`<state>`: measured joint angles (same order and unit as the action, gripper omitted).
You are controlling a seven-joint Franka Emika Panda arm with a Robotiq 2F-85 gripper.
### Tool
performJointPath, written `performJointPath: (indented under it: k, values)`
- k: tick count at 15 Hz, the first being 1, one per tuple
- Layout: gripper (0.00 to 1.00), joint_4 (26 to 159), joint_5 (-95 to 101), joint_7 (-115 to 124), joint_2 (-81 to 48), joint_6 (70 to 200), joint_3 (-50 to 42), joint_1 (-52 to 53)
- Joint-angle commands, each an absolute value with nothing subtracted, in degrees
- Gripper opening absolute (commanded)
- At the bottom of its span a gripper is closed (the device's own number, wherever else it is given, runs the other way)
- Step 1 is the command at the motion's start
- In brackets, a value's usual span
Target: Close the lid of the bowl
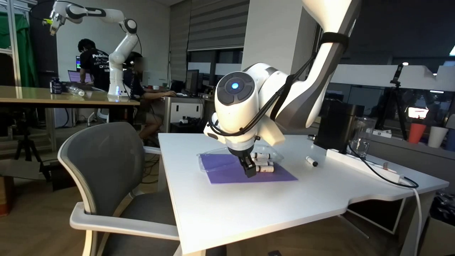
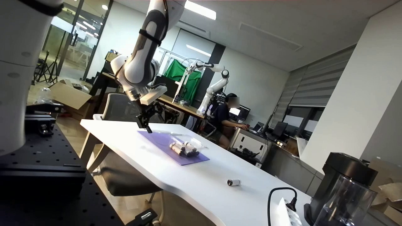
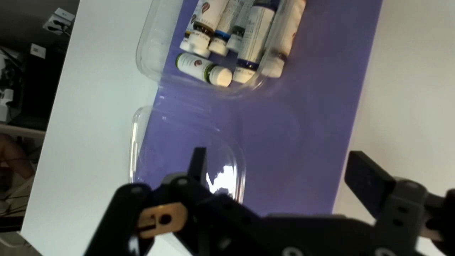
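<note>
The white bench (image 1: 284,199) has a chair (image 1: 106,160) at one short edge and, near it, a purple mat (image 3: 312,117). On the mat sit the bowl (image 3: 153,53) and, just beside it, its lid (image 3: 174,145): both clear, thin and round-cornered, the lid off the bowl and bright with glare. Both jut past the mat toward the bench's straight long edge. The wrist view gives them two distinct outlines; in both exterior views they blur into one glassy shape. Whether they are joined cannot be told. They lie in a row roughly parallel to that long edge, the lid toward the chair-side corner. Each one's long axis cannot be told: the wrist view cuts off the bowl, and the gripper (image 3: 279,166) hides part of the lid. The gripper hangs over the mat, fingers (image 3: 368,183) spread wide, with hold of nothing; contact with the lid is unclear. White-capped bottles (image 3: 255,37) lie in the bowl. Only the exterior views show a lone bottle (image 2: 234,182), well apart, toward the opposite end.
</note>
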<state>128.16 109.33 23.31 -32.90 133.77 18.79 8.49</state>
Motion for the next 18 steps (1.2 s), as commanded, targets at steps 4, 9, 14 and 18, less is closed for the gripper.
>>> performJointPath:
  k: [4,9,14,18]
  values:
    - [1.0,119.8,122.0,32.1,-41.4,129.6,18.1,12.0]
    - [1.0,119.3,132.2,36.9,-44.1,122.4,18.7,13.1]
    - [1.0,120.6,139.6,38.6,-45.2,114.3,18.9,14.2]
    - [1.0,120.8,140.2,37.7,-45.4,114.3,19.7,13.1]
